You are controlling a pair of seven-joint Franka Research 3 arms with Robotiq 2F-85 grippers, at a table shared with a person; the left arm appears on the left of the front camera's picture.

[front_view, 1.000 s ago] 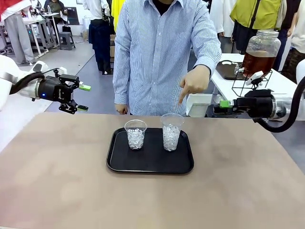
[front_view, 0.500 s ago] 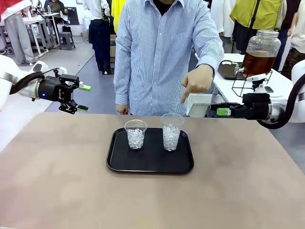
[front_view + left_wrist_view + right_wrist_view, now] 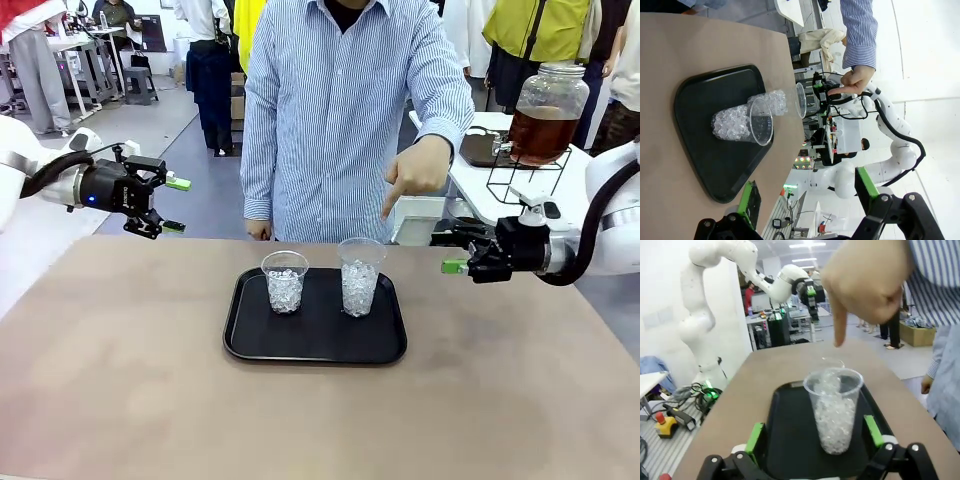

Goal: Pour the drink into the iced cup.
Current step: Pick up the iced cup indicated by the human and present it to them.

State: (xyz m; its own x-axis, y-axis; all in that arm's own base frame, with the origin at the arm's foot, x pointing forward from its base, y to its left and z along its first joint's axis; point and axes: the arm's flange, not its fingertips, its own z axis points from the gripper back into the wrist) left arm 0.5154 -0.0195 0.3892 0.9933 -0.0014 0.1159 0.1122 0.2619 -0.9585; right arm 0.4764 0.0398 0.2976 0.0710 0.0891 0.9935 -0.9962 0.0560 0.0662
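My right hand [image 3: 450,252], released, faces the taller iced cup [image 3: 359,280] on the tray [image 3: 250,340]; the drink [image 3: 540,135] stands behind it. My left hand [image 3: 175,205] hangs released, well apart.

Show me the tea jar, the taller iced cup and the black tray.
tea jar [image 3: 545,130], front view, its amber-filled belly
taller iced cup [image 3: 360,285], front view, its ice-filled wall
black tray [image 3: 315,337], front view, bare near floor

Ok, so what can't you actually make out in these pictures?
Right wrist view: the shorter cup, almost wholly behind the taller cup.
Front view: the stand under the drink jar, lower part behind the right arm.
Front view: the person's other hand, partly below the table edge.
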